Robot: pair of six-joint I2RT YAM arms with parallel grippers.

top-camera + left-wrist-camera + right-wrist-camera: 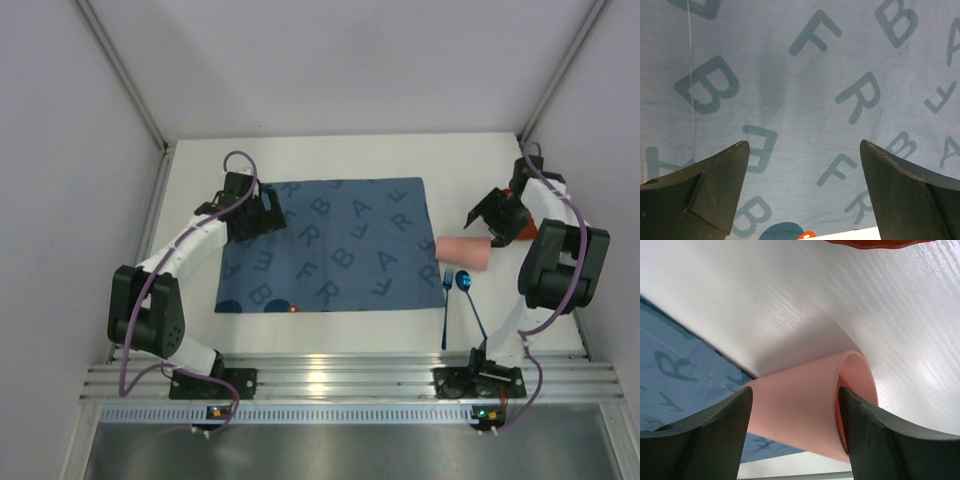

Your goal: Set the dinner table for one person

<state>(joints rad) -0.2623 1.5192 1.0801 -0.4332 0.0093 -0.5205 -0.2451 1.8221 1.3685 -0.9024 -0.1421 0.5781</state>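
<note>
Table: white table (300,160), with a blue lettered mat (330,245) at its centre.
Left jaws: spread wide and empty over the mat.
Right jaws: either side of a pink cup (800,405) lying on its side; I cannot tell if they grip it.
Progress: seemingly early, since the fork (446,310) and spoon (464,283) lie beside the mat and the cup is not upright.

- A blue cloth mat (330,245) printed with letters lies flat mid-table (330,160), nearer the left edge.
- A pink cup (463,253) lies on its side at the mat's right edge.
- A blue fork (446,310) and a blue spoon (470,300) lie side by side near the table's near right corner, heads toward the cup.
- An orange-red rim (875,242) shows beyond the cup, mostly cut off.
- A dark blue round patch (780,232) and a small orange spot (807,234) sit at the mat's near edge; whether print or object is unclear.
</note>
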